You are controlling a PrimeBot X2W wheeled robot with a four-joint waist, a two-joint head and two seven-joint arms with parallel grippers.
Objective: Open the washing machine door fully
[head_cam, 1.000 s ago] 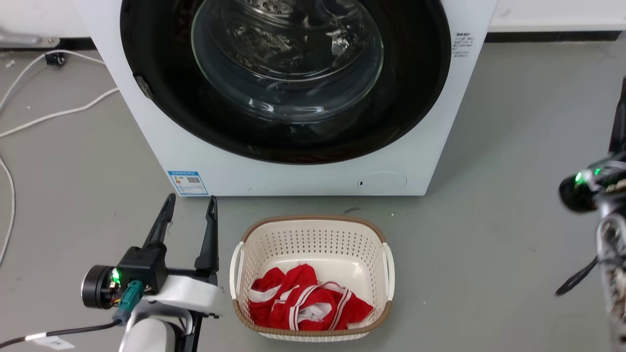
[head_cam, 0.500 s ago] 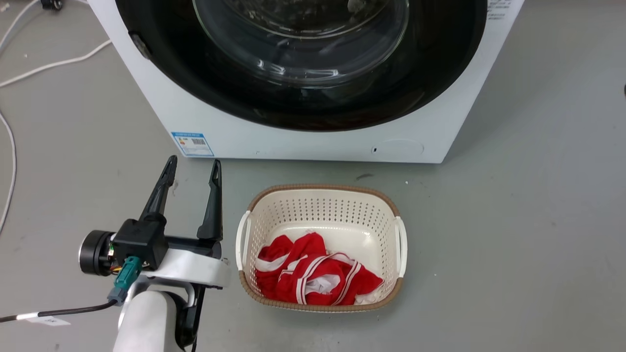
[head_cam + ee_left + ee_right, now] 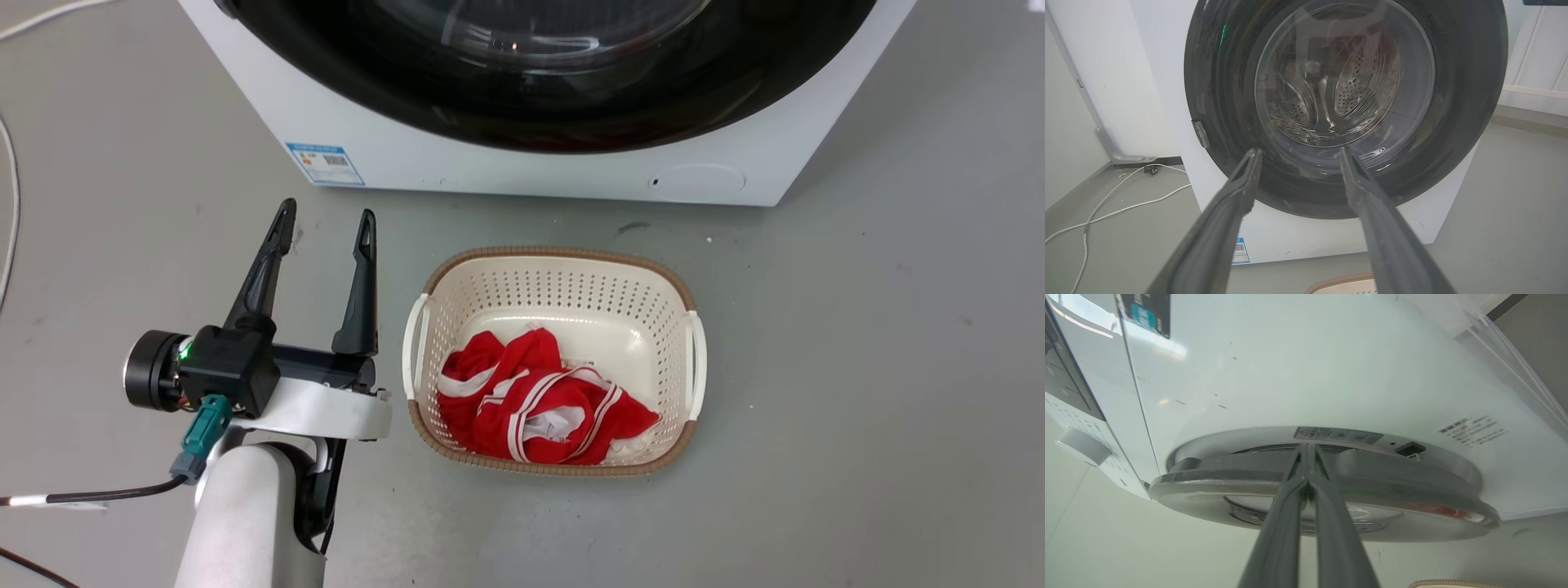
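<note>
Grey floor (image 3: 857,343) underfoot; the washing machine door (image 3: 1392,477) lies edge-on just ahead of our right gripper (image 3: 1306,448), whose jaws press together at its rim; our left gripper (image 3: 326,211), jaws spread wide, hangs well back; the right seems nearer.

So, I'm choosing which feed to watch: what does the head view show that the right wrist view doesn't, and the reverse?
Head view: the left gripper, fingers apart, and red clothing. Right wrist view: the right gripper, fingers together at the door's edge, and a control panel. Both: the washing machine, its door, the basket's rim.
</note>
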